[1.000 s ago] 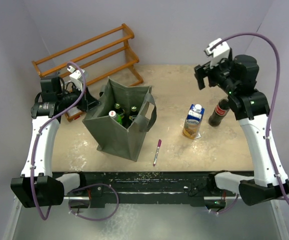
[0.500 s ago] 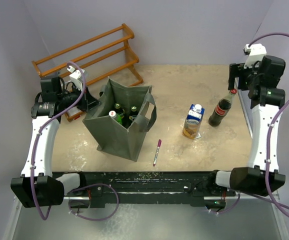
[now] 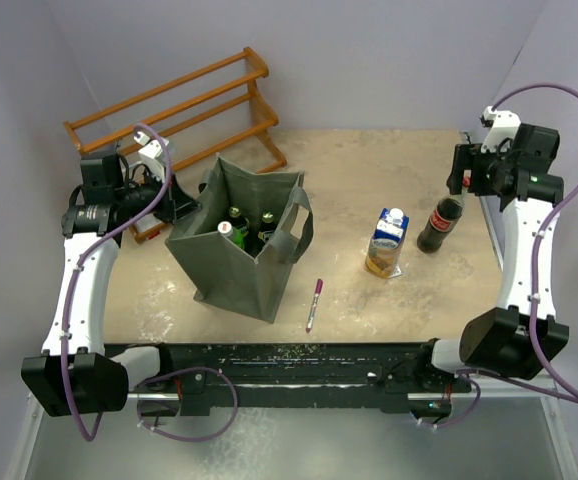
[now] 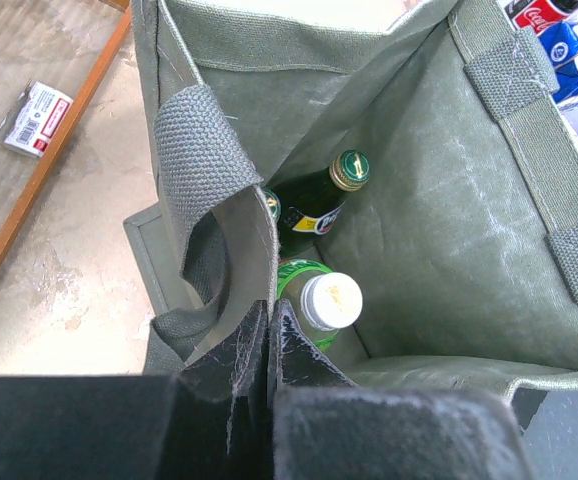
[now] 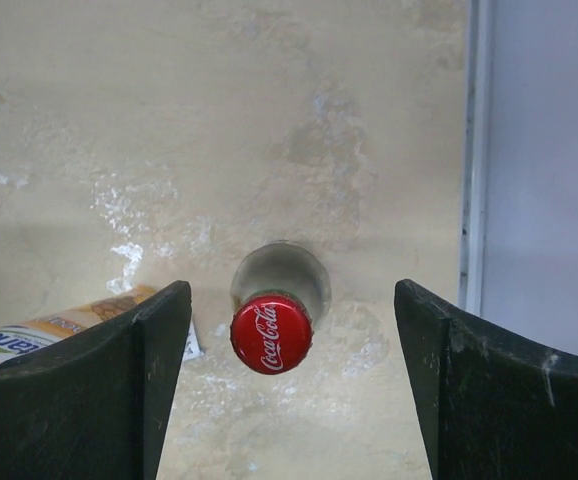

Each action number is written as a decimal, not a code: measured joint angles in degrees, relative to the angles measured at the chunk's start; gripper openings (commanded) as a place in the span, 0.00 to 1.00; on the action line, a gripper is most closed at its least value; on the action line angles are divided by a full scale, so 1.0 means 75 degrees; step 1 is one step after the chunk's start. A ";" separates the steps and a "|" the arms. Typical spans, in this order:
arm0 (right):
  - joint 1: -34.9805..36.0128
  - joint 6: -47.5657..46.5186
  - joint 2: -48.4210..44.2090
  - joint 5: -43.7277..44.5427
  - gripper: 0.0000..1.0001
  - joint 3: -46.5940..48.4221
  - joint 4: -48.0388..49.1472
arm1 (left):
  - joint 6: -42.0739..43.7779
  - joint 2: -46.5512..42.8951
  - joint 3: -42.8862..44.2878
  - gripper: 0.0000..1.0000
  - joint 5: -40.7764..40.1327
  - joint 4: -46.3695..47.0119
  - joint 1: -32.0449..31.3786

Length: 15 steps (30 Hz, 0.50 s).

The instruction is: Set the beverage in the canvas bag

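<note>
From above, the canvas bag (image 3: 241, 250) stands open on the left part of the table (image 3: 369, 160), near the wooden rack (image 3: 174, 105) that sits at the far left. The left gripper (image 3: 181, 207) meets the bag's left rim. To the right of the bag lie a pen (image 3: 314, 303), an upright carton (image 3: 386, 241) and then the cola bottle (image 3: 437, 225), which stands close to the table's right edge, well apart from the bag. The right gripper (image 3: 463, 182) hangs just above the bottle's cap. In the left wrist view, the left gripper (image 4: 269, 312) has its fingers pressed together, pinching the rim of the canvas bag (image 4: 449, 220) beside a folded loop handle (image 4: 201, 150). Inside the bag stand a green bottle with a gold cap (image 4: 348, 170) and a bottle with a white cap (image 4: 330, 298). In the right wrist view, the right gripper (image 5: 291, 305) is spread wide, a finger on each side of the cola bottle (image 5: 271, 334), touching neither side. The bottle stands upright on the table (image 5: 219, 120), its red cap facing the camera, and the carton (image 5: 54, 338) shows at the left.
</note>
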 measured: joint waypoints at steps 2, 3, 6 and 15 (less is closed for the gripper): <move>0.0000 0.0015 0.0044 -0.0058 0.80 -0.0090 -0.0052 | -0.0003 0.0000 0.0000 0.00 0.0000 0.0000 0.0000; -0.0003 0.0020 0.0050 -0.0105 0.79 -0.0157 -0.0070 | 0.0000 0.0000 0.0000 0.00 0.0000 0.0000 0.0000; -0.0006 0.0020 0.0050 -0.0163 0.74 -0.0297 -0.0117 | 0.0000 0.0000 0.0000 0.00 0.0000 0.0000 0.0000; -0.0006 0.0044 0.0050 -0.0221 0.63 -0.0495 -0.0082 | 0.0000 0.0000 0.0000 0.00 0.0000 0.0000 0.0000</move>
